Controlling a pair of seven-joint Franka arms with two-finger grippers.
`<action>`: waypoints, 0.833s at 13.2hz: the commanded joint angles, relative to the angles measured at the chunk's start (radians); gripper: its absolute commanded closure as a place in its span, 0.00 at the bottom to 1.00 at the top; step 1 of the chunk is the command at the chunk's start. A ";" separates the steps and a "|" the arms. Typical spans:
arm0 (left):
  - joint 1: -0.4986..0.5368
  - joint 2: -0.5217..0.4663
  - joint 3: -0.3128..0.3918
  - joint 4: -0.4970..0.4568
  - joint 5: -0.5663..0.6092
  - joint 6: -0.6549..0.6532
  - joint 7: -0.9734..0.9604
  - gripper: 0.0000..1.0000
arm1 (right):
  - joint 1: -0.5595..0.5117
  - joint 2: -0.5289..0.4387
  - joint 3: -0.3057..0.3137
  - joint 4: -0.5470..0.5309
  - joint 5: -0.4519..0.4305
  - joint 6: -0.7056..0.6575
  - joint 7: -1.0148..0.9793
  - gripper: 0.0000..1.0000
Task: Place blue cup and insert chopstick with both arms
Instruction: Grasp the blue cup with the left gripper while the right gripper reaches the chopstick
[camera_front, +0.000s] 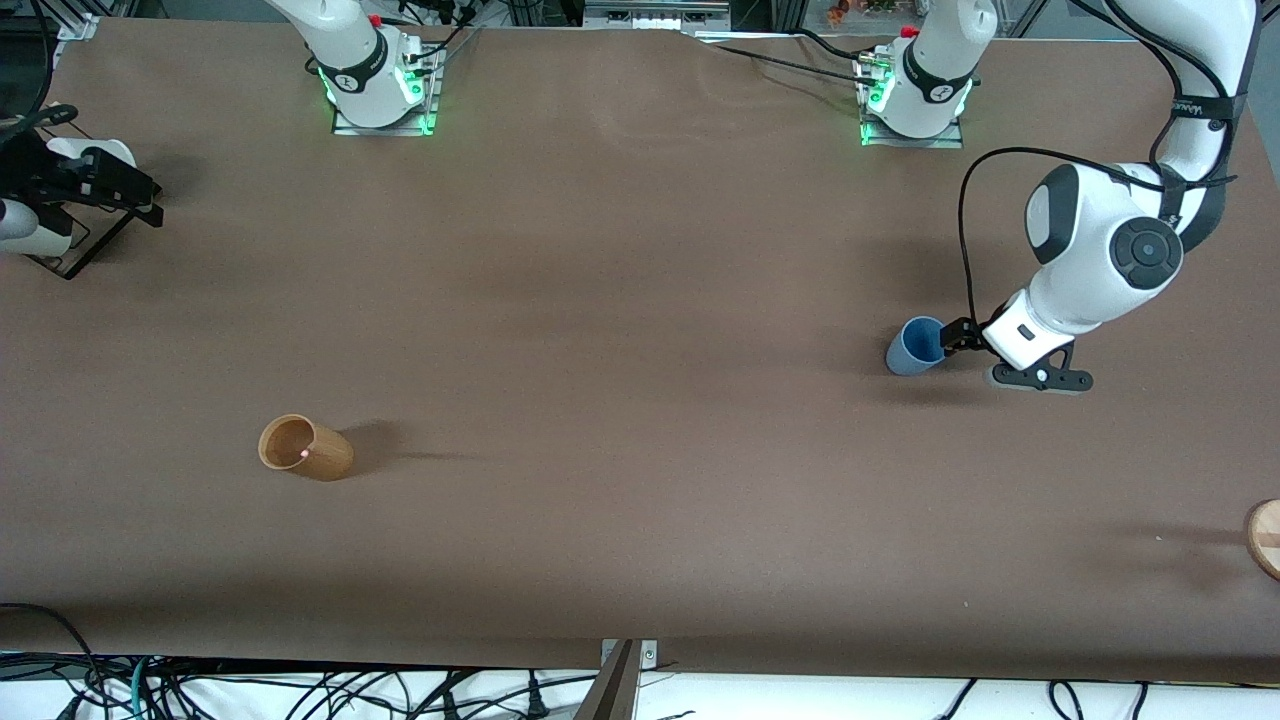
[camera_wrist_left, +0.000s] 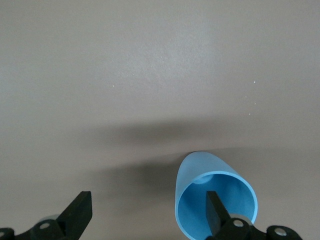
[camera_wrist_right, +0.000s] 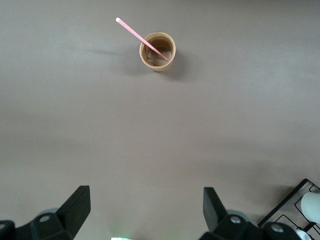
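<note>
L gripper (camera_front: 958, 338) is moving in above the blue cup (camera_front: 915, 346) near L arm's end of table, jaws wide open, no finger inside the rim yet, nothing clamped. Risk: cup tipping or skidding as fingers close. R gripper (camera_wrist_right: 142, 216) is moving, open, w/ chopstick (camera_wrist_right: 142, 39) in tan cup (camera_front: 305, 448).

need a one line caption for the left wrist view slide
Left gripper open, one finger above the blue cup on the brown table.
</note>
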 joint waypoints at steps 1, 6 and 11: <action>-0.006 -0.037 -0.001 -0.108 -0.004 0.097 0.019 0.00 | 0.008 0.051 0.001 0.009 0.002 0.049 -0.060 0.00; -0.016 -0.027 -0.001 -0.142 -0.011 0.156 0.013 0.00 | 0.027 0.212 0.022 -0.023 0.007 0.304 -0.108 0.00; -0.021 0.032 -0.001 -0.131 -0.012 0.214 -0.012 0.70 | 0.027 0.355 0.030 -0.113 0.004 0.624 -0.304 0.00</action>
